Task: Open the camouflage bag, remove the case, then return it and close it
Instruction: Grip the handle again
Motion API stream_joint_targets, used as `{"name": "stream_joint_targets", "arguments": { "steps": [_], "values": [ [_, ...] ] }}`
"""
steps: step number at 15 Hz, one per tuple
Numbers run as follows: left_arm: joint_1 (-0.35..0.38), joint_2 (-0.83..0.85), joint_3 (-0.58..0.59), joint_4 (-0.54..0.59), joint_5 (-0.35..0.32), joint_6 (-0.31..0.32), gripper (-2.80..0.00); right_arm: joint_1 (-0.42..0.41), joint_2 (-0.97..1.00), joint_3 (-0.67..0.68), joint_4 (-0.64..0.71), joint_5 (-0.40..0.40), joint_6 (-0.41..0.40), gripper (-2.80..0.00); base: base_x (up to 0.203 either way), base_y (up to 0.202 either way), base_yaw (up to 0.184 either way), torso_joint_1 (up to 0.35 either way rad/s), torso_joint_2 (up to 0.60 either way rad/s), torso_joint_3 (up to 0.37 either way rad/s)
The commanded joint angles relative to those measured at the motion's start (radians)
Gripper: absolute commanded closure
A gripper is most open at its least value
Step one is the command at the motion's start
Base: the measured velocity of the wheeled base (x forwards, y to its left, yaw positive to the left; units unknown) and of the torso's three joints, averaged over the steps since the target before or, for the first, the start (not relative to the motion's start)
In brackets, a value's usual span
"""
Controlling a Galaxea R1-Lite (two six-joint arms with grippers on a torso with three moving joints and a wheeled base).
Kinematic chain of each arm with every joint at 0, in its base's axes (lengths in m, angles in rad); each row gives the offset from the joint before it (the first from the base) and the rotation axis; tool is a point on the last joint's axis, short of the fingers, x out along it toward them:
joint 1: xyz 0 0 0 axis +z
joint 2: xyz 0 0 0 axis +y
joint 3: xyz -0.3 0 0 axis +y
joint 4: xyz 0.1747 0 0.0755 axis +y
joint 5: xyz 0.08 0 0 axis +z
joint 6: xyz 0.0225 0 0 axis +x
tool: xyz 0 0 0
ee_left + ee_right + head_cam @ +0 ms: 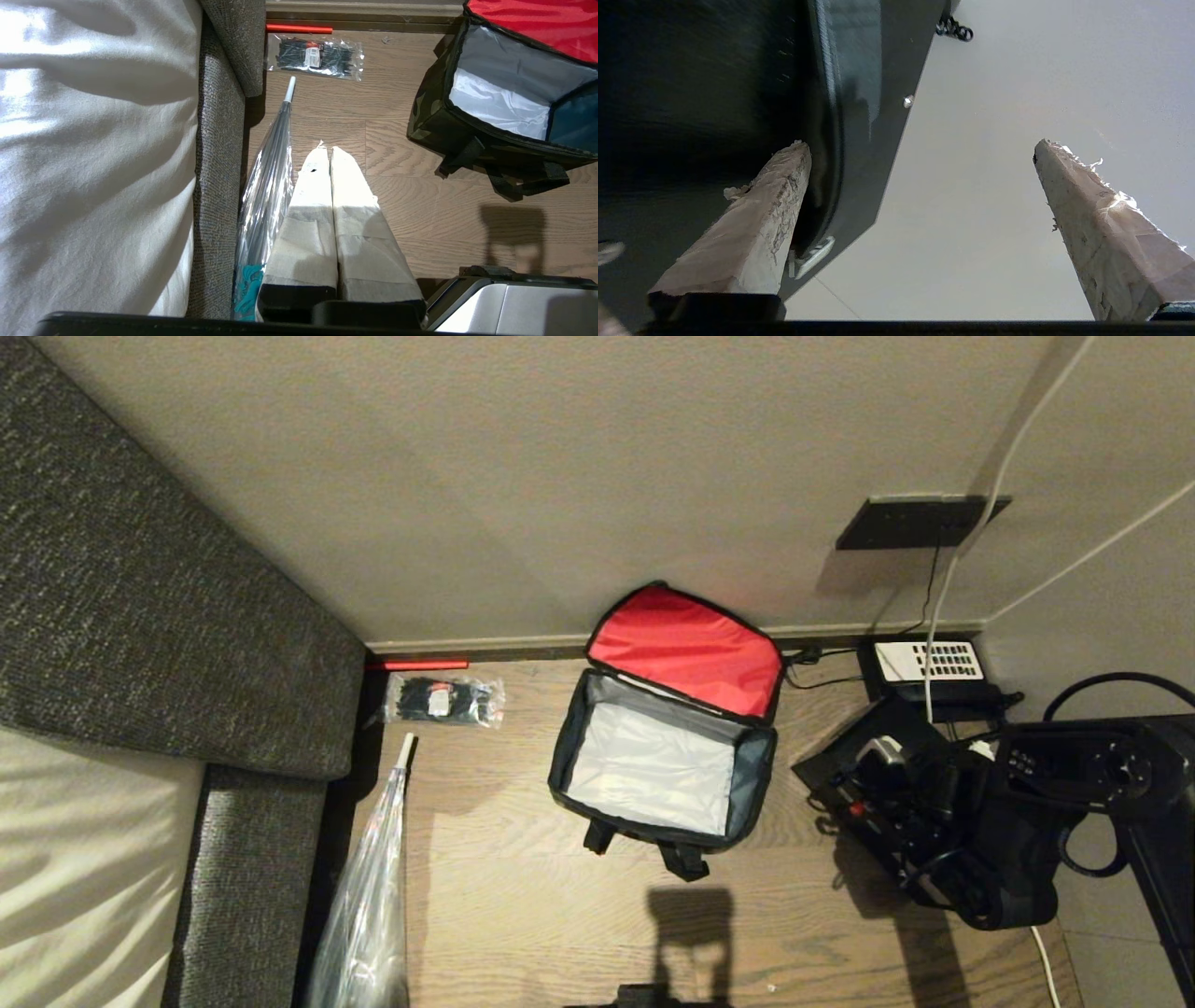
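Note:
The camouflage bag [658,770] stands open on the wooden floor by the wall, its red-lined lid [686,649] thrown back. Its pale inside looks empty; it also shows in the left wrist view [467,126]. My right gripper [929,747] is to the bag's right, pointing at the wall, its taped fingers wide open with nothing between them [920,144]. A flat black thing [831,761], seemingly the case, sits just beside one fingertip [714,93]. My left gripper [327,149] hangs parked over the floor left of the bag, its fingers pressed together.
A black box with a white slotted top [934,661] sits against the wall behind the right arm, with cables running to a wall socket [915,521]. A packet of cable ties [443,700] and a plastic-wrapped umbrella [373,896] lie beside the grey sofa [140,616] on the left.

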Motion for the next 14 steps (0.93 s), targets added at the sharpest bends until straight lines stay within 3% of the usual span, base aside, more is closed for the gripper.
{"name": "stream_joint_targets", "arguments": {
  "steps": [1,8,14],
  "values": [
    [0.0,-0.002,0.003,0.0,0.001,0.0,0.0,0.027,-0.003,0.003,-0.015,-0.001,0.022,-2.8,0.0,0.0,0.0,0.0,0.0,0.0],
    [0.0,-0.002,0.003,0.0,0.001,0.0,0.0,0.036,0.012,-0.013,-0.015,0.005,0.013,-2.8,0.0,0.0,0.0,0.0,0.0,0.0],
    [0.0,-0.002,0.003,0.0,0.001,0.0,0.0,0.026,-0.01,-0.057,-0.015,-0.065,-0.066,-2.8,0.0,0.0,0.0,0.0,0.0,0.0]
  ]
}}
